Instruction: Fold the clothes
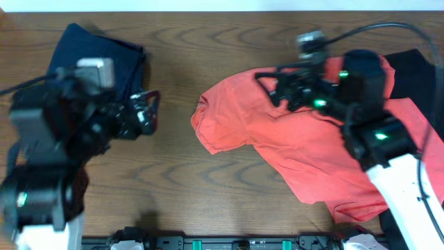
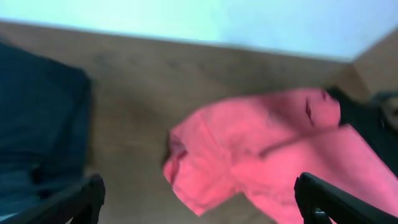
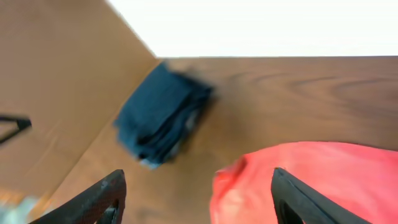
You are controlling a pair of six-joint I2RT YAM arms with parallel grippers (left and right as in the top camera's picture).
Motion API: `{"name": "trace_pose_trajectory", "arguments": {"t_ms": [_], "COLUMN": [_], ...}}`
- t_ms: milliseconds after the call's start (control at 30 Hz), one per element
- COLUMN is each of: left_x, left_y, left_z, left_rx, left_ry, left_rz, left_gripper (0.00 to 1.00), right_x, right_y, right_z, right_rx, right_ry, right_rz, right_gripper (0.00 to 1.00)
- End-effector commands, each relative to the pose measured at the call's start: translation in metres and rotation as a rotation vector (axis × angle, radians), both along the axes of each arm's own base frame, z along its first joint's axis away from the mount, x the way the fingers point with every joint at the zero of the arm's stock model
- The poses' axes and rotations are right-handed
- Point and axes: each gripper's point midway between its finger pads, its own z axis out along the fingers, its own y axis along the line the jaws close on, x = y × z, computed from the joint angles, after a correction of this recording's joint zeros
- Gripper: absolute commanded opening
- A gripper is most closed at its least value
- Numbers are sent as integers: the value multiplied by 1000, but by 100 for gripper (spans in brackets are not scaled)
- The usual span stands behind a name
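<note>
Overhead, we judge the shirt (image 1: 305, 149) at the table's (image 1: 173, 173) right edge limp, light: pinch a hem. Left gripper (image 1: 151, 111), right gripper (image 1: 267, 87): jaws apart.

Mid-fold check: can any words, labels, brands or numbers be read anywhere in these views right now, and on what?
No text can be read in any view.
On the coral-red T-shirt: plain cloth, no lettering or tag showing.
On the navy garment: no print or label showing.
On the black garment: nothing showing.
On the rail at the table's near edge: green marks only, too small to read.
</note>
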Motion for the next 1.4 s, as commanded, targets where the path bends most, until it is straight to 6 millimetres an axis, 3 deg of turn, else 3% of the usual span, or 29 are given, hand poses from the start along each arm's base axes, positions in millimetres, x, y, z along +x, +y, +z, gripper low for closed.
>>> {"name": "trace_pose_trajectory", "arguments": {"t_ms": [0, 133, 367, 667, 833, 1000, 1067, 1167, 1200, 1300, 1367], "left_x": [20, 46, 103, 138, 140, 133, 129, 119, 116, 105, 100], "left_y": [-31, -62, -65, -73, -73, -71, -70, -68, -67, -50, -26], "left_z": [-39, -103, -210, -288, -323, -347, -351, -353, -354, -355, -353], "left_rx": [33, 81, 209, 218, 228, 235, 238, 243, 244, 220, 200], "left_ry": [127, 311, 482, 537, 590, 653, 674, 713, 728, 817, 886], "left_rz": [-142, -235, -193, -197, -198, -201, -202, -204, -203, -125, 1], "left_gripper": [98, 98, 98, 100, 93, 76, 59, 13, 6, 6, 6], "right_x": [6, 3, -15, -20, -15, -12, -10, -8, -8, -6, -5], "right_y": [-36, -71, -101, -109, -109, -109, -110, -116, -119, -128, -133], "right_z": [1, -31, -69, -88, -99, -107, -109, -112, -112, -114, -115], "right_rx": [-28, -75, -208, -254, -262, -269, -276, -297, -308, -343, -362], "right_ry": [9, 156, 290, 368, 403, 432, 434, 435, 434, 431, 430], "right_rz": [-114, -224, -283, -316, -313, -310, -318, -343, -357, -399, -422], "right_gripper": [70, 71, 71, 71, 71, 70, 70, 70, 70, 71, 72]}}
